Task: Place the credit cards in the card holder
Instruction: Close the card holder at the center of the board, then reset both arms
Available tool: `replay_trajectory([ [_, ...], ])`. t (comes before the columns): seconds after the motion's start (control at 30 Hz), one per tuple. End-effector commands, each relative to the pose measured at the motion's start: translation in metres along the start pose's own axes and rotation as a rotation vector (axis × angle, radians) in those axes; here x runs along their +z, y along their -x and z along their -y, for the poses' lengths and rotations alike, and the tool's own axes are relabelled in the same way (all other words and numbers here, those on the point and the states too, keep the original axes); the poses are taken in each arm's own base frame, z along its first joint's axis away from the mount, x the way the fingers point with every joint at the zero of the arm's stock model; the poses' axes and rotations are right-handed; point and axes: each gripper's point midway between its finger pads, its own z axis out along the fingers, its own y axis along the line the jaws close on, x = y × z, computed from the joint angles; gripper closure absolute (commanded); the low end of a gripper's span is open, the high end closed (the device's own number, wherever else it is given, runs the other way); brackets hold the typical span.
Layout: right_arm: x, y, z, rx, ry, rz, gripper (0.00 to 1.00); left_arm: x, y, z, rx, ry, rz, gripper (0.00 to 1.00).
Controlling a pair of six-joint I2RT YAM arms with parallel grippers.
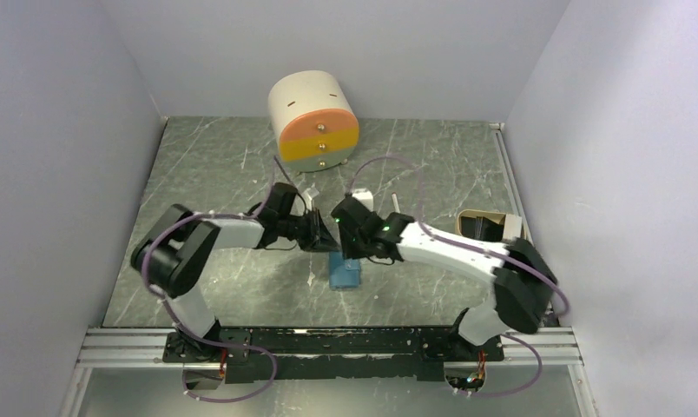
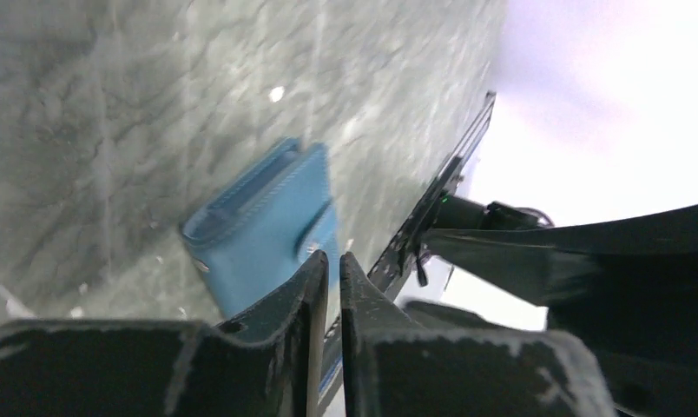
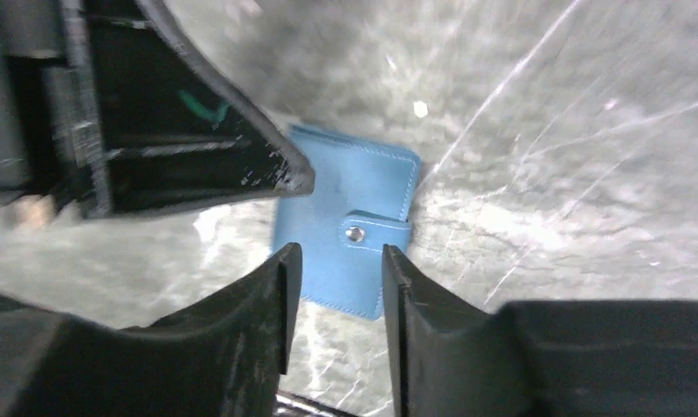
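Observation:
The card holder [image 1: 345, 273] lies folded shut on the marble table, teal-blue, with its snap strap fastened [image 3: 355, 233]. My right gripper [image 3: 341, 252] hangs just above the card holder's far edge, open, with nothing between its fingers. From the left my left gripper [image 2: 330, 258] reaches in beside the card holder [image 2: 259, 230]; its jaws stand together with only a thin slit and hold nothing. In the top view both grippers, left [image 1: 322, 233] and right [image 1: 345, 246], meet over the card holder's far edge. The credit cards are out of view.
A cream drum-shaped drawer unit [image 1: 315, 122] with an orange front stands at the back. A beige tray [image 1: 483, 226] with a dark inside sits at the right, behind the right arm. Two small white items [image 1: 309, 189] [image 1: 396, 201] lie behind the grippers.

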Motion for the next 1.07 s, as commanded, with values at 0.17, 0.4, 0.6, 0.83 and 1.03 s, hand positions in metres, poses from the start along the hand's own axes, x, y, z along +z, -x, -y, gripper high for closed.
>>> replay_trajectory([
  [0.17,-0.128,0.086,-0.005,0.129,0.233,0.433,0.01,-0.106,0.060,0.083,0.257,0.176,0.350,0.01],
  [0.4,-0.158,0.095,0.027,0.281,0.160,0.540,0.01,-0.210,0.050,0.133,0.426,0.264,0.660,0.03],
  [0.6,-0.163,0.093,0.044,0.307,0.101,0.558,0.01,-0.248,0.019,0.127,0.432,0.251,0.782,0.03],
  [0.83,-0.162,0.093,0.057,0.269,0.057,0.606,0.01,-0.243,0.014,0.107,0.412,0.270,0.784,0.03],
  [1.03,-0.170,0.093,0.058,0.287,0.067,0.611,0.01,-0.241,0.014,0.112,0.423,0.258,0.766,0.03],
])
